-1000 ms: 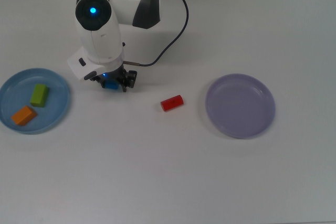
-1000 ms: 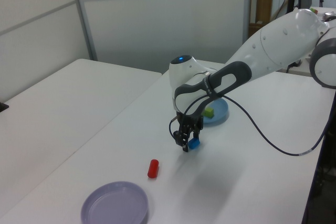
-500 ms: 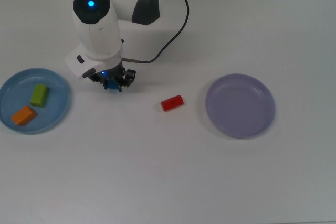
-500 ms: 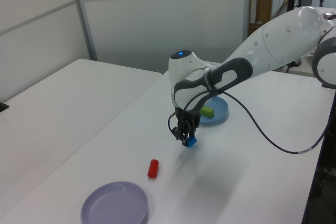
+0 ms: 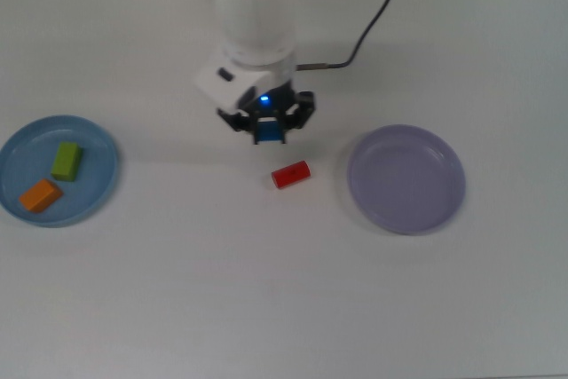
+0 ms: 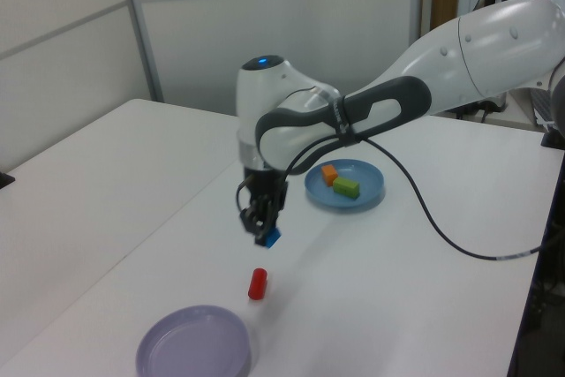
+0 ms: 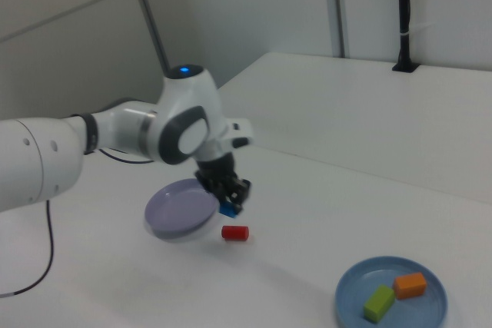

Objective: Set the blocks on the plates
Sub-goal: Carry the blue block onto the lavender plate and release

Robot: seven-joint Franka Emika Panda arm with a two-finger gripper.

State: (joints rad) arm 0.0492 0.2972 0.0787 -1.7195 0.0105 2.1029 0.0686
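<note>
From the top view, the gripper (image 5: 268,127) had its fingers pinched on the blue cube (image 5: 269,132), hanging over the table (image 5: 266,290) just above the red block (image 5: 290,174) in the picture. The green bar (image 5: 67,160) and orange bar (image 5: 40,194) sat on the blue plate (image 5: 99,185) at the top view's left; the lavender plate (image 5: 406,179) at the right was bare. So I'd guess this was the carry step, and the next move would call for getting the cube over a plate, probably the lavender one nearby, then lowering and letting go.

Left view: the arm reached in from the left view's right, wrist pointing straight down, the cube clear of the table and its shadow beneath.

Right view: same deal, the cube dangled beside the lavender plate's rim, red block lying close by.
</note>
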